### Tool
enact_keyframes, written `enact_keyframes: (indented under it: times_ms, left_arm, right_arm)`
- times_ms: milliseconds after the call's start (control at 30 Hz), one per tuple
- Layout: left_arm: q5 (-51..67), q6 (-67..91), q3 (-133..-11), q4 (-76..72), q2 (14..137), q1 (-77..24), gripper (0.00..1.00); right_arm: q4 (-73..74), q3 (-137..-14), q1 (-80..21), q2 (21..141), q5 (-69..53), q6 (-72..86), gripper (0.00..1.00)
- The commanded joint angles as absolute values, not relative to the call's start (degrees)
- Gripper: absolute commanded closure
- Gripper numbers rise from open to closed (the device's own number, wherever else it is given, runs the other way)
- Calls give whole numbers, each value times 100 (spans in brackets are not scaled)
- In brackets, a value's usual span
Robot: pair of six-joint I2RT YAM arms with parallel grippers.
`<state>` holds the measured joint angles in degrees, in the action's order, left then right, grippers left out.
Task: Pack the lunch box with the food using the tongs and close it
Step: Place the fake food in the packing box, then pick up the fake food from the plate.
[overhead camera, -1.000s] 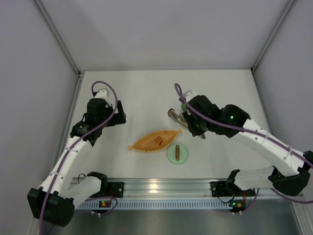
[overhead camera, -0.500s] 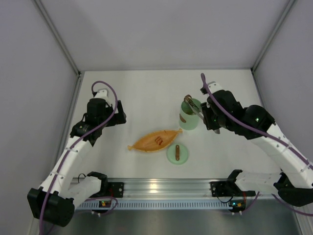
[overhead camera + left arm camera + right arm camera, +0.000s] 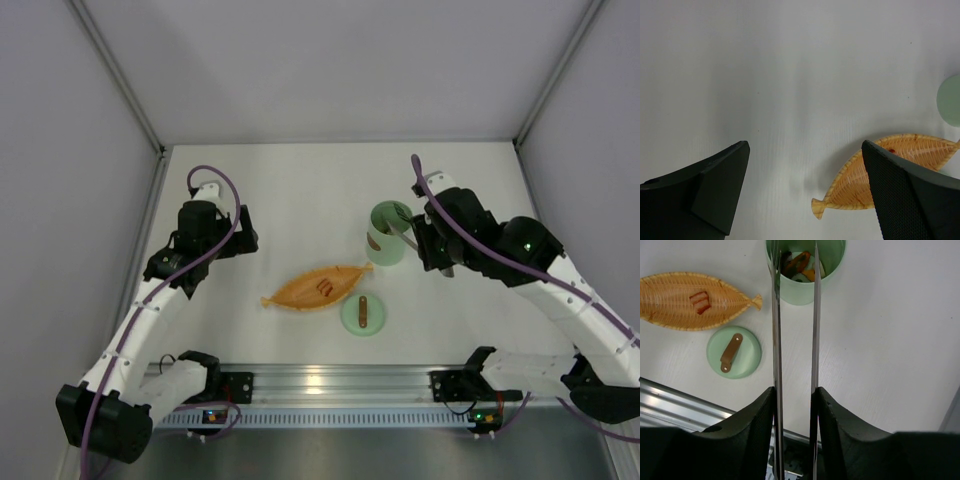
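— Checked the right fingers (image 3: 752, 420)?
— Checked. Stood narrow, clamped on the tongs (image 3: 776, 340), one finger pressed against each thin arm, with the two arms slightly apart and nearly parallel.
— And the tips?
— Reached the open mouth of the lunch box (image 3: 795, 294), at or just inside the rim. Could not tell about contact.
— Saw the food (image 3: 801, 262)?
— Saw orange, white and dark bits inside the lunch box. Saw one brown-red piece (image 3: 700, 302) lying in the orange dish (image 3: 665, 300), just beside the upright lunch box.
— Found the lid (image 3: 734, 352)?
— Found it flat on the tabletop (image 3: 880, 350), handle up, near the dish, apart from the lunch box.
— Left fingers (image 3: 720, 185)?
— Spread wide, held nothing, hung above the tabletop by the dish's tail end.
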<state>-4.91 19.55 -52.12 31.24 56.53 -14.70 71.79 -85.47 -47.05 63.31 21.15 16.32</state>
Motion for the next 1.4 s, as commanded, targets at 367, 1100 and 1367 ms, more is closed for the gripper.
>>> enact_keyframes:
  times_ms: [367,1100,1367]
  left_arm:
    - [-448,1942,-5300,3006,5642,-1450,1]
    - [-466,1934,-5309,3006,5634,-1450,1]
    - [-457,1934,-5309,2997,5634,-1450,1]
  right_arm:
    - [7269,-8815,-4614,6266,1960,1591,60]
    - [6689,-8834,-5879,7022,1319,2012,63]
    - [6188,-8025,-6222,7128,1055,2241,63]
